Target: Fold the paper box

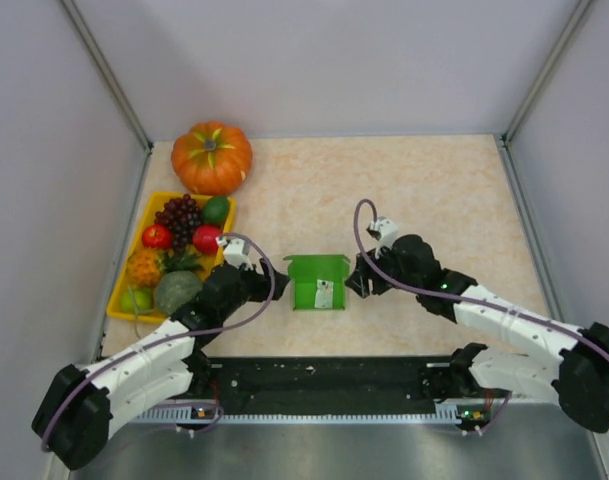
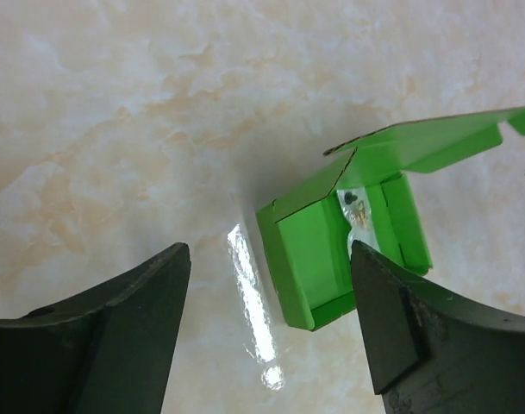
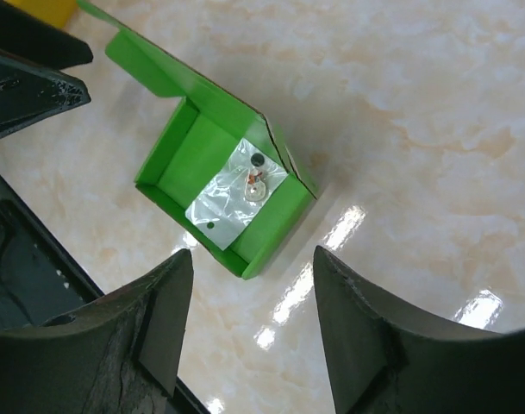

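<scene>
The green paper box (image 1: 318, 281) stands on the table between my arms, folded into an open tray with its lid flap raised at the back. A small clear plastic bag (image 3: 236, 197) lies inside it. My left gripper (image 1: 276, 283) is open just left of the box. In the left wrist view the box (image 2: 340, 241) lies ahead between the fingers (image 2: 391, 319), untouched. My right gripper (image 1: 354, 283) is open just right of the box. In the right wrist view the box (image 3: 271, 224) sits ahead of the open fingers (image 3: 163, 319).
A yellow tray (image 1: 134, 260) of toy fruit sits at the left, with grapes (image 1: 179, 218), a lime (image 1: 216, 209) and apples. An orange pumpkin (image 1: 212, 157) stands behind it. Grey walls enclose the table. A black rail (image 1: 324, 380) runs along the near edge.
</scene>
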`<action>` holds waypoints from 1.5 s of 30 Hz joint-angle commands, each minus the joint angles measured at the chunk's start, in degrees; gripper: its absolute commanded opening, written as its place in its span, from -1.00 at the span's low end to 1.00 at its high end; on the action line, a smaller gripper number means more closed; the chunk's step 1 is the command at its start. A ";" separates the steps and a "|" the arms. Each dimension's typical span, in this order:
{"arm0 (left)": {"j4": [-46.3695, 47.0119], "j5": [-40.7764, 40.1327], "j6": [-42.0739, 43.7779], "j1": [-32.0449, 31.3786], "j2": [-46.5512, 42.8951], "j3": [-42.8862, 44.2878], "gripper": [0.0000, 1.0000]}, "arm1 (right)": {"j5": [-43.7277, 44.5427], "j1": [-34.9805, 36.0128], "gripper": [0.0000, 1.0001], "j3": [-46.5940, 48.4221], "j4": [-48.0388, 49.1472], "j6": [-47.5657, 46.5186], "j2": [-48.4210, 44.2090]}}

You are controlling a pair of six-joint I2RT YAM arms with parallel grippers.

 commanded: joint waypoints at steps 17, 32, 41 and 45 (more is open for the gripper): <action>6.06 12.85 14.99 2.96 19.82 12.32 0.05 | -1.37 -2.01 -0.20 8.99 8.45 -14.42 18.37; 5.00 15.58 11.65 2.61 23.78 15.14 -0.85 | -0.06 -1.40 -1.00 7.41 10.91 -4.69 17.67; 8.43 3.73 6.99 -3.98 20.70 13.46 -1.00 | 26.04 9.15 -1.00 6.09 11.61 3.23 14.15; 9.83 -4.44 6.64 -7.41 20.96 14.70 -1.00 | 34.47 11.60 -1.00 6.44 14.15 6.31 15.03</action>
